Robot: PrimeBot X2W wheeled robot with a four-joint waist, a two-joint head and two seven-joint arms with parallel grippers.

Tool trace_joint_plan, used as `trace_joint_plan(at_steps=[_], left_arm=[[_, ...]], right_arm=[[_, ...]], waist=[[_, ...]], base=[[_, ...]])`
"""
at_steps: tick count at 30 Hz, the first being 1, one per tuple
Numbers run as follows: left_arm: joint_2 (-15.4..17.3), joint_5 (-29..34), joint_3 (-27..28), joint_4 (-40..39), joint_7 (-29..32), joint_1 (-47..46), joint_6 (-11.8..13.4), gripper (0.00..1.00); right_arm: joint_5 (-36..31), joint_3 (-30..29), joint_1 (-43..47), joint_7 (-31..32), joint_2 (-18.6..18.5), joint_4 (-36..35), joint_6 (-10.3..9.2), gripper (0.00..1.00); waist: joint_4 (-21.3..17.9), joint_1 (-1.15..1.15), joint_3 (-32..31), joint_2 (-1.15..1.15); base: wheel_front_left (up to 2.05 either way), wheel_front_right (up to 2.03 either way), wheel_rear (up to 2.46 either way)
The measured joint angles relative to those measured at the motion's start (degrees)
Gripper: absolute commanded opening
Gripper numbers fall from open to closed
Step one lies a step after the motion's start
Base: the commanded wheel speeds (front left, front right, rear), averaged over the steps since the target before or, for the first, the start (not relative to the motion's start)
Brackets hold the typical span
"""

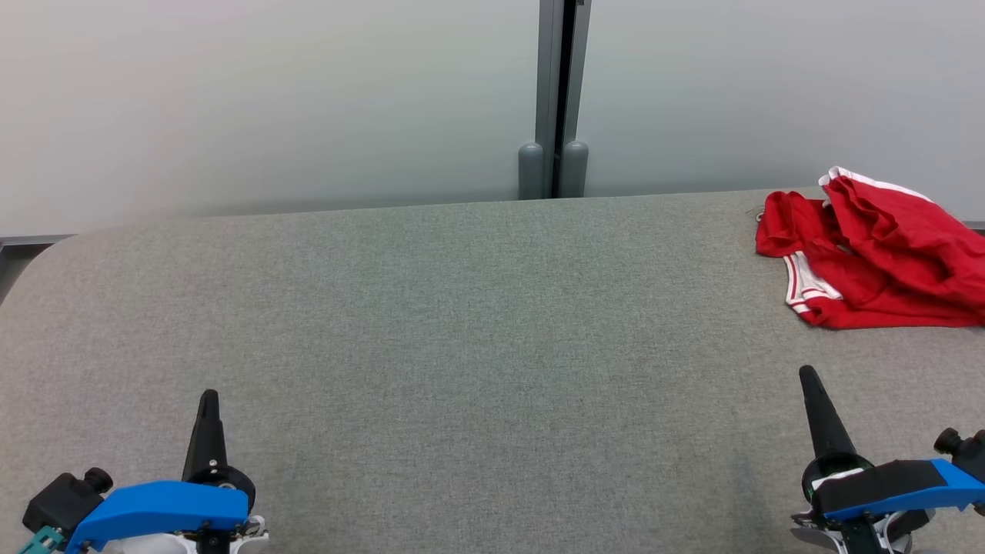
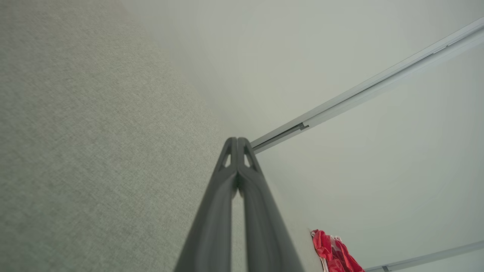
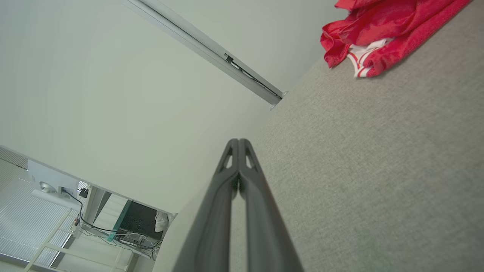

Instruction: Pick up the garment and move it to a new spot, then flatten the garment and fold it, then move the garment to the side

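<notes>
- Grey woven cloth covers the counter [image 1: 462, 323] in front of you. Its near and middle stretch lies bare, which leaves room to spread something out flat.
- Nearest you, at the lower left, the left fingers [image 1: 208, 412] are pressed together into one point with nothing between them. The left wrist view shows both tips touching.
- At the lower right, the right fingers [image 1: 817, 404] are closed the same way and hold nothing. They point away from you toward the far edge.
- Both pairs sit low and wide apart at the corners. I read that as a parked pose that keeps the middle of the counter clear.
- Farther off, the garment [image 1: 877, 254] lies at the far right of the counter, close to the back edge and well apart from both pairs of fingers. The right pair is the nearer one.
- It is red with white trim and bunched in a loose heap, neither flat nor folded. It runs out of the head view on the right.
- You cannot tell from this whether that corner is where it is to be picked up or the new spot it was carried to.
- Farthest back stand pale wall panels [image 1: 269, 100], joined by a grey post [image 1: 554, 100].
</notes>
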Motion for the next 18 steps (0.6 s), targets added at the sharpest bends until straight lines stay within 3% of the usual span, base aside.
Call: trace_joint_plan(at_steps=[18], left_arm=[[-0.5,-10.7,1.2,-0.3,2.8,-1.1,-0.5,0.00]], right_arm=[[11.4,-0.7,-1.1,1.9,0.0,0.9,0.00,0.00]], waist=[[0.3,0.00,-0.1,0.00]], base=[[0.00,0.00,0.00]])
